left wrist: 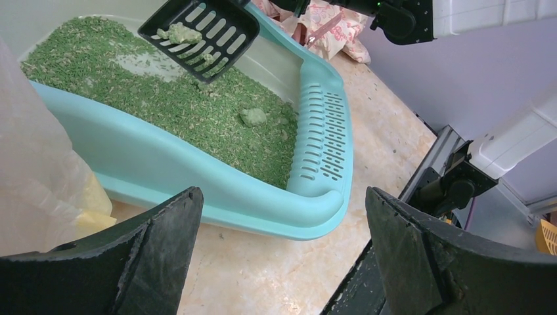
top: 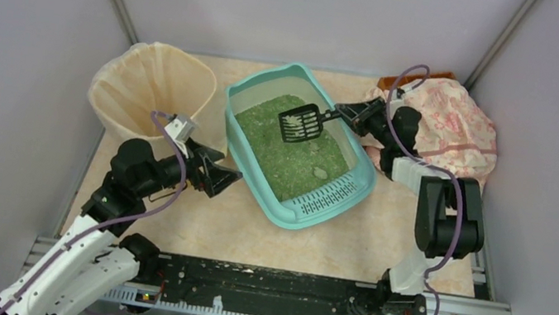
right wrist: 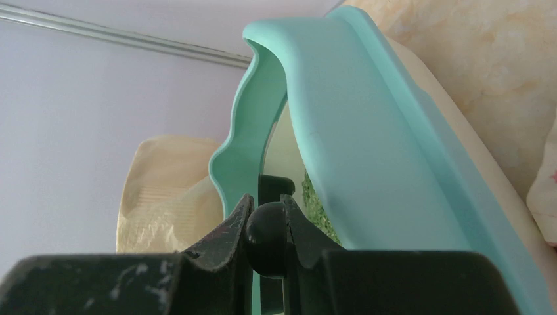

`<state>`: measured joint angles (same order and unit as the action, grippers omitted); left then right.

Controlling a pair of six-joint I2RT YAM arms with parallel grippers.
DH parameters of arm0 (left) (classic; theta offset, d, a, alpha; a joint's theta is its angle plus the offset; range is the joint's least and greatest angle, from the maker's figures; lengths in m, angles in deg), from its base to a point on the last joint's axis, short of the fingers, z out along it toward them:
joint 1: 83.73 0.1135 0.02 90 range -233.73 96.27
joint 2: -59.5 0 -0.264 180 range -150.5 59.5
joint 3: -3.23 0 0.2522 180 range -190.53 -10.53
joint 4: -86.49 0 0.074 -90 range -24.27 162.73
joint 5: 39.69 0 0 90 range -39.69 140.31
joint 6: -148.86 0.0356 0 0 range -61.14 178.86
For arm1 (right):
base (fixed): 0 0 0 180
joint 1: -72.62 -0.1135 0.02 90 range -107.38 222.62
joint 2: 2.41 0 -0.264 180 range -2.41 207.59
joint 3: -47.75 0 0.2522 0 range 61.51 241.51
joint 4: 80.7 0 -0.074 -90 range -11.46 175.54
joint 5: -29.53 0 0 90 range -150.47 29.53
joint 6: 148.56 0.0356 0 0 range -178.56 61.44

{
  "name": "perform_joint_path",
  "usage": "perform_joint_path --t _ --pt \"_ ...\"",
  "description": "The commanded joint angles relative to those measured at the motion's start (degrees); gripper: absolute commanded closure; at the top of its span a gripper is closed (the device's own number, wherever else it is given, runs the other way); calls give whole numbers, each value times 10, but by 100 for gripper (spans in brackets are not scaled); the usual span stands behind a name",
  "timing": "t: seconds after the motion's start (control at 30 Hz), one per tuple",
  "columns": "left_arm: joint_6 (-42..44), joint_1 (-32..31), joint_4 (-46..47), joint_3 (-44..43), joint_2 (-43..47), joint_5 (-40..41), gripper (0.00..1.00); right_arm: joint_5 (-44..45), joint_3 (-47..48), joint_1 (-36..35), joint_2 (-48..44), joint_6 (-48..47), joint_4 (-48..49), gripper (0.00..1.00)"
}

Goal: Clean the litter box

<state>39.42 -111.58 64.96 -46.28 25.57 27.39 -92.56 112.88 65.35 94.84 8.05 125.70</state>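
Bright, even, soft-shadowed light; the right wrist view's near fingers (right wrist: pixel 223 256) are blurred.

I see the scoop (top: pixel 302 123) hanging over the far half of the litter box (left wrist: pixel 197 190). It is clamped by the right gripper (top: pixel 357 117), which reaches in across the box's right rim, so that side is blocked. The near half of the box, up to its slotted grate (top: pixel 326 200), lies open from above. Left of the box, the bag-lined bin (top: pixel 114 95) leaves only a narrow gap. My left gripper (top: pixel 231 169), jaws spread, sits near the box's near-left wall. A floral cloth bundle (top: pixel 464 131) fills the corner to the box's far right. On the near side of the box, bare table (top: pixel 347 243) gives wide passage.
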Motion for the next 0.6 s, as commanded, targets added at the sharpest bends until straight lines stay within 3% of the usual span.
perform_joint_path --t 0.0,0.07,0.17,0.27,0.37,0.47,0.57 --pt "-3 1 9 7 5 4 1 -41 37 -7 0 -10 10 100" --pt "-7 1 18 0 0 9 1 3 -8 7 -23 20 72 100" --pt "-8 1 0 -31 -18 9 1 -24 53 -21 -9 -46 -10 100" --pt "-9 1 -4 -46 -21 -1 1 18 25 -14 -32 -14 36 100" --pt "-16 1 -18 -50 -5 2 1 -18 76 -40 -14 -64 -35 100" --pt "-18 1 -17 -42 19 12 1 42 -2 -23 -47 -3 50 100" --pt "-26 1 -43 -66 38 50 2 18 20 -26 -47 11 34 100"
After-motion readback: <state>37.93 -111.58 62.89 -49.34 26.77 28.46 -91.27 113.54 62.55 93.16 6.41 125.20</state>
